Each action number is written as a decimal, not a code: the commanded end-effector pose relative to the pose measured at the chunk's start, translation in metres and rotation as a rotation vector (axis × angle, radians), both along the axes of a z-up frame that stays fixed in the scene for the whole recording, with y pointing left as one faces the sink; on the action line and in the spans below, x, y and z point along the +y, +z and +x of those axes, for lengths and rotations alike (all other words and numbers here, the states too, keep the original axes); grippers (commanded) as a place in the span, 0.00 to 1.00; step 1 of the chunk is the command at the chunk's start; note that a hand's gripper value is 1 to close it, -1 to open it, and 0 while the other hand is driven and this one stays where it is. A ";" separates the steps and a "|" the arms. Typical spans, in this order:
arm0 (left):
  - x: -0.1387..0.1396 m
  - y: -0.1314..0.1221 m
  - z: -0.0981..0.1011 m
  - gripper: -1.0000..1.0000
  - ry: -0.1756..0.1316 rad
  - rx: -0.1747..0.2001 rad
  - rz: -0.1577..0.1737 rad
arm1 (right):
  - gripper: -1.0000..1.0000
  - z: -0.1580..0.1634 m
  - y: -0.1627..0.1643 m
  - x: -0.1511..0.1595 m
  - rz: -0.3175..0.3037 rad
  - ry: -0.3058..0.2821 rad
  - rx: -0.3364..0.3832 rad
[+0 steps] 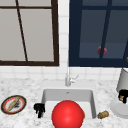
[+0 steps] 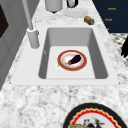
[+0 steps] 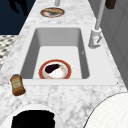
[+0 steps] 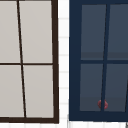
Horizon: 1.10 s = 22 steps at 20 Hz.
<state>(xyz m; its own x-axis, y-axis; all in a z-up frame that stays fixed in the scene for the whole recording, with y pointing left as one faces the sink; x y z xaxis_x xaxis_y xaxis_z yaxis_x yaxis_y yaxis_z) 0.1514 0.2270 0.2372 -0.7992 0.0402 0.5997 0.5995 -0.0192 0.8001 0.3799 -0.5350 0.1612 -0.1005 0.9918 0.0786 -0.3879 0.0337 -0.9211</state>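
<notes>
Front view: faces my sink [image 1: 67, 96] head-on, tiled wall behind the faucet [image 1: 68, 77].
Left side view: looks along the counter from my left, close over the sink [image 2: 71, 53]; the rimmed plate [image 2: 95, 117] lies nearest.
Right side view: the opposite way, sharing the basin and its eggplant plate [image 3: 55, 70].
Upper view: close on the glass-door cabinets, shared with the front view.
</notes>
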 end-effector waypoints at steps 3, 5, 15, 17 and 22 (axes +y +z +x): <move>0.000 0.000 0.000 0.50 0.000 0.000 0.000 | 1.00 0.004 0.028 0.040 -0.065 -0.006 -0.019; 0.000 0.000 0.000 0.50 0.000 0.000 0.000 | 1.00 0.005 0.036 0.055 -0.074 -0.011 -0.008; 0.000 0.000 0.000 0.50 0.000 0.000 0.000 | 1.00 -0.014 0.076 0.126 -0.127 -0.016 0.029; 0.000 0.000 0.000 0.50 0.000 0.000 0.000 | 1.00 -0.020 0.078 0.141 -0.130 -0.016 0.020; 0.000 0.000 0.000 0.50 0.000 0.000 0.000 | 1.00 -0.042 0.075 0.174 -0.110 0.008 -0.030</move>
<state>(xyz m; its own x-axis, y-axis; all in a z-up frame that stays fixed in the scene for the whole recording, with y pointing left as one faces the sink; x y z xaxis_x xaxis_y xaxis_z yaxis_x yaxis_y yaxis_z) 0.1514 0.2270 0.2372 -0.7992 0.0402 0.5997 0.5995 -0.0192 0.8001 0.3503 -0.3797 0.2375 -0.0837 0.9965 -0.0073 -0.3688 -0.0378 -0.9287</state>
